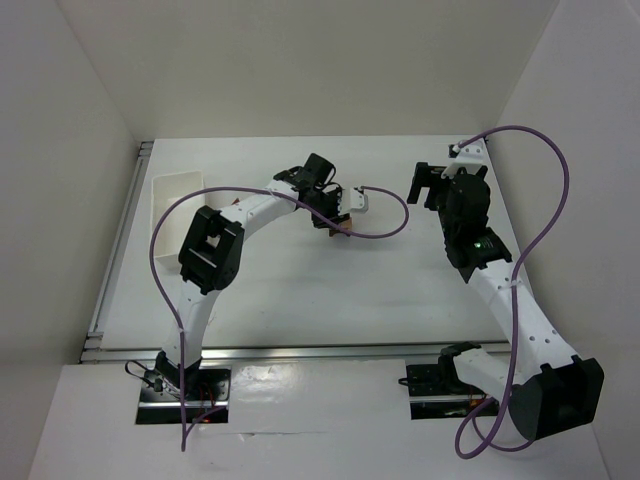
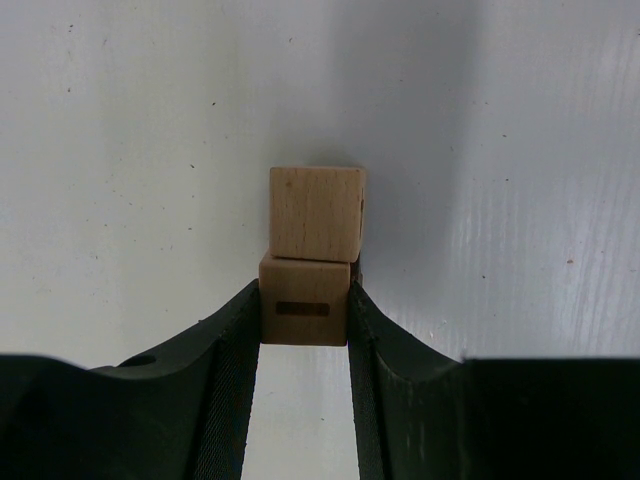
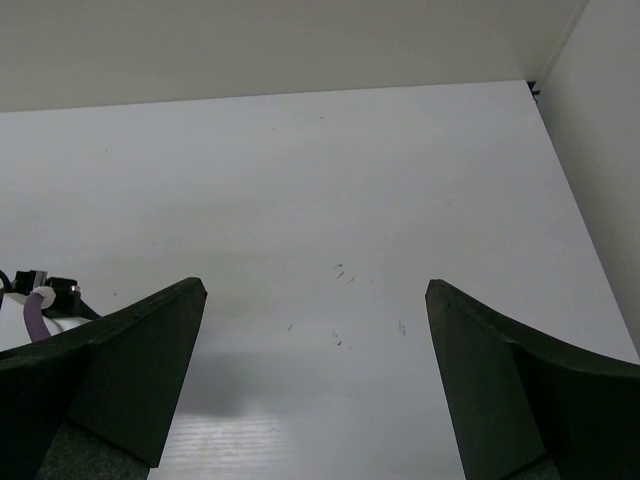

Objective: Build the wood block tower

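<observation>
In the left wrist view my left gripper [image 2: 304,292] is shut on a light tan cube [image 2: 303,312] with a dark slot on its near face. A second light tan cube [image 2: 316,213] touches it just beyond the fingertips, over the white table. In the top view the left gripper [image 1: 337,212] is at the table's middle back, with a small orange-brown bit of block [image 1: 341,227] showing under it. My right gripper [image 3: 315,290] is open and empty, and it sits at the back right in the top view [image 1: 428,186]. The arch and roof pieces cannot be made out.
A white plastic tray [image 1: 175,195] stands at the back left, beside the left arm's elbow. Purple cables [image 1: 385,225] loop over the table from both arms. White walls close in the back and both sides.
</observation>
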Controlling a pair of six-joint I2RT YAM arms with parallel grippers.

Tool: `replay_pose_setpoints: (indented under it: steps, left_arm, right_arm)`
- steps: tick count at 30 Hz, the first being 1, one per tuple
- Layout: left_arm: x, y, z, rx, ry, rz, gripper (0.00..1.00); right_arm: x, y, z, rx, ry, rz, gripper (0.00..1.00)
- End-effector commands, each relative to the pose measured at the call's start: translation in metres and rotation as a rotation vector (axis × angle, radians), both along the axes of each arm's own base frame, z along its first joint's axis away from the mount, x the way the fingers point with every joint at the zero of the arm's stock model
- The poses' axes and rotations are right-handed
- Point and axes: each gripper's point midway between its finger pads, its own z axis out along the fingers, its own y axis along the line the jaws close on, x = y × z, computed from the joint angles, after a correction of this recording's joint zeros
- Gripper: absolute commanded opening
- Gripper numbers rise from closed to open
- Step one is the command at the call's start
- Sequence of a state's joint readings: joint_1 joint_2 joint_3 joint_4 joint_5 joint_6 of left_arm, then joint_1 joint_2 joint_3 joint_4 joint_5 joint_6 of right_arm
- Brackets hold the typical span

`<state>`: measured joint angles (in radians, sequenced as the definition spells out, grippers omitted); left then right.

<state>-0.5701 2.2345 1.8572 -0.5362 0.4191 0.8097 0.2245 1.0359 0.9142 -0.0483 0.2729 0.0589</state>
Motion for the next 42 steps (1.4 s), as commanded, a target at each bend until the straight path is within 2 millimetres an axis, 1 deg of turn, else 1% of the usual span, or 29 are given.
replay_pose_setpoints:
  steps: [1,2,4,6,7,9,11,13,14,17,20,22,26,27,29,31,33,34,35,40,42]
  left_arm:
    - [-0.013,0.0,-0.013,0.038,0.042,-0.033,0.03]
    - [-0.013,0.0,-0.013,0.04,0.036,-0.04,0.05]
    - [-0.013,0.0,-0.013,0.04,0.036,-0.04,0.13]
    - [-0.013,0.0,-0.013,0.04,0.036,-0.04,0.16]
    - [-0.013,0.0,-0.013,0.04,0.036,-0.04,0.19]
    - [-0.014,0.001,-0.014,0.045,0.044,-0.04,0.19]
    - [-0.014,0.001,-0.014,0.045,0.044,-0.04,0.22]
    - [-0.014,0.001,-0.014,0.045,0.044,-0.04,0.22]
    - [-0.014,0.001,-0.014,0.045,0.044,-0.04,0.24]
    - [-0.014,0.001,-0.014,0.045,0.044,-0.04,0.24]
    - [-0.016,0.003,-0.015,0.05,0.052,-0.04,0.27]
    - [-0.014,0.001,-0.012,0.045,0.044,-0.04,0.32]
    - [-0.015,0.004,-0.013,0.057,0.049,-0.036,0.35]
    - [-0.015,0.004,-0.013,0.057,0.049,-0.036,0.35]
    - [-0.014,0.003,-0.006,0.052,0.041,-0.035,0.37]
    - [-0.018,0.002,-0.007,0.044,0.057,-0.045,0.47]
    - [-0.016,0.001,-0.003,0.039,0.049,-0.045,0.51]
    - [-0.017,0.001,-0.003,0.038,0.055,-0.038,0.64]
    - [-0.017,0.001,-0.003,0.038,0.055,-0.038,0.67]
    - [-0.017,-0.002,-0.002,0.023,0.066,-0.026,0.68]
    - [-0.015,-0.003,0.002,0.017,0.057,-0.026,0.66]
  right_arm:
    - [-0.002,-0.003,0.016,0.021,-0.057,-0.008,1.0]
    - [-0.002,-0.003,0.016,0.021,-0.057,-0.008,1.0]
    - [-0.002,-0.003,0.016,0.021,-0.057,-0.008,1.0]
    - [-0.002,-0.003,0.016,0.021,-0.057,-0.008,1.0]
    - [-0.002,-0.003,0.016,0.021,-0.057,-0.008,1.0]
    - [-0.002,-0.004,0.016,0.02,-0.057,-0.017,1.0]
    - [-0.002,-0.004,0.016,0.02,-0.057,-0.017,1.0]
    - [-0.002,-0.004,0.016,0.02,-0.057,-0.017,1.0]
    - [-0.002,-0.004,0.016,0.02,-0.057,-0.017,1.0]
    - [-0.002,-0.004,0.016,0.02,-0.057,-0.017,1.0]
    - [-0.002,-0.004,0.016,0.02,-0.057,-0.017,1.0]
    - [-0.004,-0.005,0.019,0.022,-0.066,-0.017,1.0]
    - [-0.004,-0.005,0.019,0.022,-0.066,-0.017,1.0]
    - [-0.004,-0.005,0.015,0.02,-0.057,-0.017,1.0]
    - [-0.004,-0.005,0.015,0.02,-0.057,-0.017,1.0]
    - [-0.004,-0.003,0.015,0.021,-0.057,-0.008,1.0]
    - [-0.004,-0.003,0.015,0.021,-0.057,-0.008,1.0]
    - [-0.004,-0.003,0.015,0.021,-0.057,-0.008,1.0]
    - [-0.004,-0.003,0.015,0.021,-0.057,-0.008,1.0]
    - [-0.004,-0.003,0.015,0.021,-0.057,-0.008,1.0]
    - [-0.004,-0.002,0.015,0.022,-0.057,0.001,1.0]
